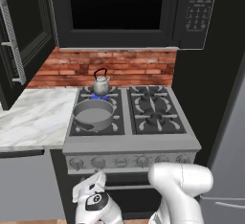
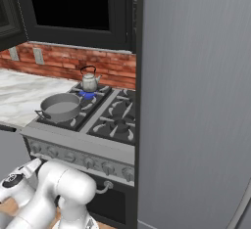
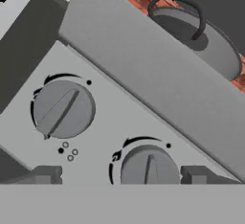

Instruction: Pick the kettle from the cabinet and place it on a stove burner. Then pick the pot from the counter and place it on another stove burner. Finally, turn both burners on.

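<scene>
The small silvery kettle (image 1: 101, 82) (image 2: 89, 81) stands on the back left stove burner, with a blue flame (image 1: 99, 96) (image 2: 88, 95) under it. In front of it the wide grey pot (image 1: 94, 113) (image 2: 60, 106) (image 3: 203, 43) rests on the front left burner; I see no flame there. My gripper (image 3: 122, 175) (image 1: 97, 177) is open, low in front of the range's left knobs. One knob (image 3: 149, 168) lies between the fingertips (image 3: 45, 174) without contact, and another knob (image 3: 63, 109) is up and to the left of it.
The steel range (image 1: 131, 144) has a row of knobs (image 1: 142, 161) along its front. Marble counter (image 1: 33, 115) lies to the left, and a brick backsplash (image 1: 134, 67) runs behind. A black microwave (image 1: 196, 7) hangs above, and a tall grey fridge (image 2: 196, 101) stands close on the right.
</scene>
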